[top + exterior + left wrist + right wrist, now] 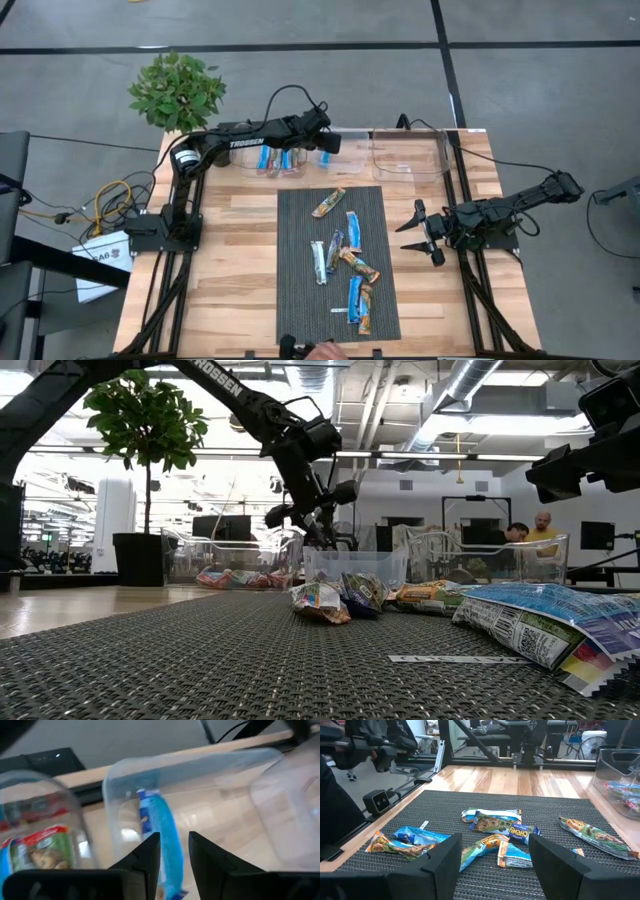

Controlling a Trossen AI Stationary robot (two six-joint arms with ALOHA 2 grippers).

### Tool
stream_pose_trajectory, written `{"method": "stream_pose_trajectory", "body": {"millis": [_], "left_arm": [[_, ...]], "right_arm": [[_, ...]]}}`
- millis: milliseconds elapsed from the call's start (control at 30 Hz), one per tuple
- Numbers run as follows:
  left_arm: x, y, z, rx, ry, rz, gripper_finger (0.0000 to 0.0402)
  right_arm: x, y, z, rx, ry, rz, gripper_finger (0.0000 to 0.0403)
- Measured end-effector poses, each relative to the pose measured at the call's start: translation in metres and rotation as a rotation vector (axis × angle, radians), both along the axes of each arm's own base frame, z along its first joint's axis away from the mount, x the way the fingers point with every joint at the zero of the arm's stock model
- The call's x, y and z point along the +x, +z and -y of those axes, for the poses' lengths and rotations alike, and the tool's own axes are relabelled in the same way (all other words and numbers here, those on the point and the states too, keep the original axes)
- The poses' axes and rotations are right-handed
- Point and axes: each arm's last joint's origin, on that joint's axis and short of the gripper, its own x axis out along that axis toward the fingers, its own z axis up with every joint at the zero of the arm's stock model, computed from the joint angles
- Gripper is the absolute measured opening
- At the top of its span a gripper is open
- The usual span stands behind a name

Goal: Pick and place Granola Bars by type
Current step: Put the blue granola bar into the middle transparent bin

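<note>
The sorting looks partly done. In the high view the left hand hangs over the row of clear bins at the far edge of the surface. Its wrist view shows a blue granola bar in a clear bin just past its fingers. The fingers stand slightly apart, and I cannot tell whether they pinch the bar's near end or have let go of it. This bar's long axis runs away from the hand toward the bin's far wall, tilted a little.

The bin next to it, nearer the potted plant, already holds several bars, among them green-and-red wrappers seen from the left wrist. The bin seen from the right wrist also has a few inside.

Seven bars are left on the dark woven mat, so roughly half the job seems to remain. They lie scattered: one orange-brown bar sits diagonally near the mat's far end, apart from the rest. A blue bar and a silvery bar run lengthwise along the mat, and others cross at angles near its middle and near end.

The right hand waits beside the mat's right edge, fingers spread wide and empty, pointing toward the pile.
</note>
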Motion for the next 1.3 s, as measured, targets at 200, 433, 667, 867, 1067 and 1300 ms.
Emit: {"method": "stream_pose_trajectory", "body": {"millis": [200,433,667,867,1067,1300], "left_arm": [[0.009,0.014,0.010,0.032,-0.105,0.087,0.0094],[0.020,0.036,0.032,0.120,-0.237,0.164,0.0094],[0.034,0.062,0.068,0.219,-0.518,0.267,0.0094],[0.042,0.079,0.112,0.262,-0.808,0.341,0.0094],[0.047,0.090,0.158,0.277,-1.043,0.413,0.0094],[0.049,0.093,0.209,0.269,-1.234,0.452,0.0093]], "right_arm": [[0.000,0.000,0.000,0.000,0.000,0.000,0.0221],[0.000,0.000,0.000,0.000,0.000,0.001,0.0221],[0.000,0.000,0.000,0.000,0.000,0.001,0.0221],[0.000,0.000,0.000,0.000,0.000,0.000,0.0221],[0.000,0.000,0.000,0.000,0.000,0.000,0.0221],[0.000,0.000,0.000,0.000,0.000,0.000,0.0221]]}}
